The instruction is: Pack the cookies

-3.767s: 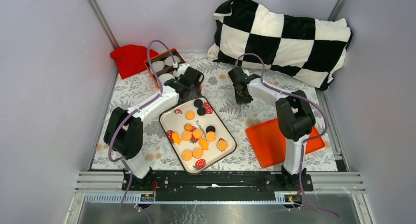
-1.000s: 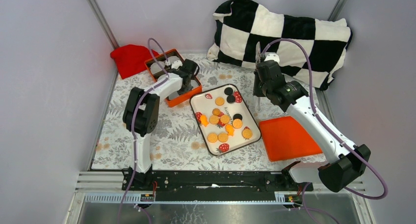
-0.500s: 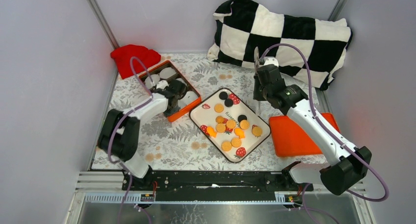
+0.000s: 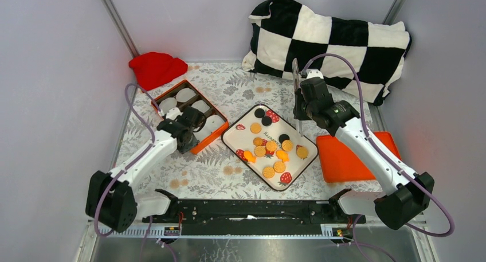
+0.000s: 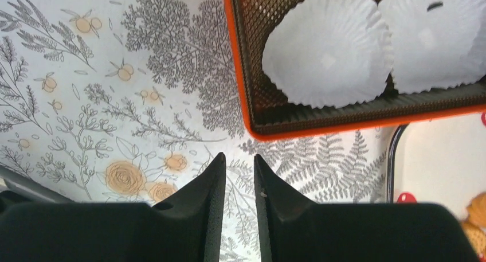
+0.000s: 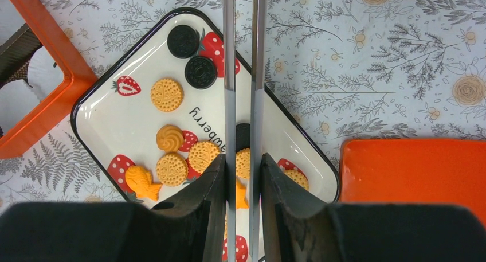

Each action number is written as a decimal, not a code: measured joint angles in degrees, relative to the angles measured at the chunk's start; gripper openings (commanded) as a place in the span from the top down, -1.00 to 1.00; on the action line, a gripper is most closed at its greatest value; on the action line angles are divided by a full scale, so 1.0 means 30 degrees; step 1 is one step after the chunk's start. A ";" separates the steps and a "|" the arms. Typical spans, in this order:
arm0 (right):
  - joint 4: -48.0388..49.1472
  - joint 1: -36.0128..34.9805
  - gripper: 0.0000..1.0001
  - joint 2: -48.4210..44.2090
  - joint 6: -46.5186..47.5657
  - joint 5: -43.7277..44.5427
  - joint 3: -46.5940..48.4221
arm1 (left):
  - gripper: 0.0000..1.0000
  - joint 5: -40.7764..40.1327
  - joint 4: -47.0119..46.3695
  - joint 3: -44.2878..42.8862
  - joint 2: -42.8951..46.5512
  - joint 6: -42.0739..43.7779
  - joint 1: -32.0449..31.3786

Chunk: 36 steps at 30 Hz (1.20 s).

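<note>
Golden-orange and black cookies (image 4: pixel 269 150) lie on the white strawberry tray (image 4: pixel 236 137) at mid-table. A flat orange lid (image 4: pixel 349 156) lies to its right. The left gripper (image 5: pixel 239 159) hangs just beside a corner of the orange mesh box (image 5: pixel 344 124), its jaws narrowly apart and empty. White paper cups (image 5: pixel 326 50) sit in the box. The right gripper (image 6: pixel 243 159), above the tray, clamps metal tongs (image 6: pixel 229 55). Farthest back are a red cloth (image 4: pixel 156 67) and a chequered pillow (image 4: pixel 326 44).

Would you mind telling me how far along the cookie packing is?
Barely started. Done: the orange box sits open beside the tray, paper cups inside, orange lid aside. In hand: the right tool grips metal tongs above the tray; the left tool is empty. Left: all the cookies lie on the tray; none shows in a cup.
</note>
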<state>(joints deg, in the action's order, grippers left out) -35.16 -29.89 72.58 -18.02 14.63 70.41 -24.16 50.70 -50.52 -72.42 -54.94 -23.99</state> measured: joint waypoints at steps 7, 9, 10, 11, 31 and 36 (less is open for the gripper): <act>0.0160 0.0000 0.59 -0.0168 -0.0109 -0.0284 -0.0226 | 0.41 0.1690 -0.0160 0.0372 0.1428 0.0262 -0.0474; 0.0240 0.0000 0.58 -0.0204 -0.0168 -0.0313 -0.0328 | 0.43 0.2441 -0.1224 0.0044 0.0998 0.0459 -0.0590; 0.0270 0.0000 0.59 -0.0204 -0.0226 -0.0364 -0.0342 | 0.45 0.2645 -0.1610 -0.0299 0.0583 0.0525 -0.0641; 0.0284 0.0000 0.58 -0.0204 -0.0262 -0.0430 -0.0342 | 0.46 0.2878 -0.2135 -0.1049 -0.0255 0.0619 -0.0721; 0.0423 0.0000 0.57 -0.0211 -0.0495 -0.0641 -0.0342 | 0.59 0.2106 -0.4699 -1.3777 -1.6553 0.1668 -0.1617; 0.0590 0.0000 0.57 -0.0211 -0.0495 -0.0670 -0.0510 | 0.61 0.1647 -0.4634 -1.1679 -1.5591 0.1661 -0.1632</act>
<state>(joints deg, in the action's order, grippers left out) -33.39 -29.89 71.94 -19.51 12.62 68.88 -19.22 36.80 -85.56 -119.20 -49.95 -28.88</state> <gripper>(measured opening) 0.299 0.201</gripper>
